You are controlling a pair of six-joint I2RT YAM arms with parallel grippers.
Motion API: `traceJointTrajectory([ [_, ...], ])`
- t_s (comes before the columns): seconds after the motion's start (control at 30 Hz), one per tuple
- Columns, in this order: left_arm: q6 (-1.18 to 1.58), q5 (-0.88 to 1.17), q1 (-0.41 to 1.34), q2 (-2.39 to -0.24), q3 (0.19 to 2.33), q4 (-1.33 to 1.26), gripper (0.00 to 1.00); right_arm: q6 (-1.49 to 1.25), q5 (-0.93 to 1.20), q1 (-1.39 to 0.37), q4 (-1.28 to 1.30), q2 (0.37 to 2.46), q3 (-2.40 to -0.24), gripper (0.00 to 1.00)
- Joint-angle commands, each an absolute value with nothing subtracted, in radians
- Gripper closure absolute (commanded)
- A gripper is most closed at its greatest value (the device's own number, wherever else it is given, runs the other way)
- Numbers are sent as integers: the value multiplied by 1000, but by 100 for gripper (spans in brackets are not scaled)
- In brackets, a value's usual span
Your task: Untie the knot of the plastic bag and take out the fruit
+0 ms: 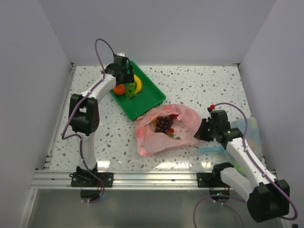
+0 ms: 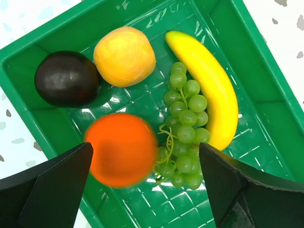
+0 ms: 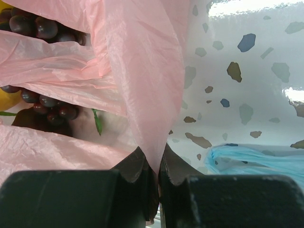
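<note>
Thin, crinkly, see-through pink plastic bag (image 1: 166, 133), slumped with its mouth slack and open, directly ahead of the right pincer (image 3: 158, 162). Nipped narrow on a fold of the bag's edge, seen plainly only from the right wrist. Past those fingertips, inside: dark purple grapes (image 3: 28, 26). Beside them, outside: pale blue bag (image 3: 256, 159). From the left wrist alone: left pincer (image 2: 145, 152) spread wide, gripping nothing, over the green tray (image 2: 266, 71). Under its gap a blurred orange (image 2: 122, 149) and green grapes (image 2: 183, 123). Farther ahead, banana (image 2: 209, 85), yellow-orange fruit (image 2: 124, 56), near-black fruit (image 2: 66, 78).
</note>
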State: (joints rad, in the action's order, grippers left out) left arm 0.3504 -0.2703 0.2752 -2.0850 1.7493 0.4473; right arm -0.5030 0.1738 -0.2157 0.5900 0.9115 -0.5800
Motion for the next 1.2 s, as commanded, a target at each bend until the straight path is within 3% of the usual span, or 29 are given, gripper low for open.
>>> traceJointTrajectory([
  [0.0, 341, -282, 276, -2004, 1746, 440, 0, -485, 166, -219, 584, 902, -606, 89],
  [0.23, 338, -222, 337, -1795, 1534, 406, 0, -477, 158, -216, 580, 907, -607, 89],
  [0.6, 374, -321, 793, -1554, 1416, 485, 8, -480, 156, -218, 568, 913, -603, 89],
  [0.83, 423, -347, 1017, -1650, 1442, 517, 11, -485, 160, -218, 560, 913, -598, 89],
  [1.17, 439, -435, 1022, -1906, 1489, 506, 16, -486, 163, -218, 571, 896, -592, 89],
])
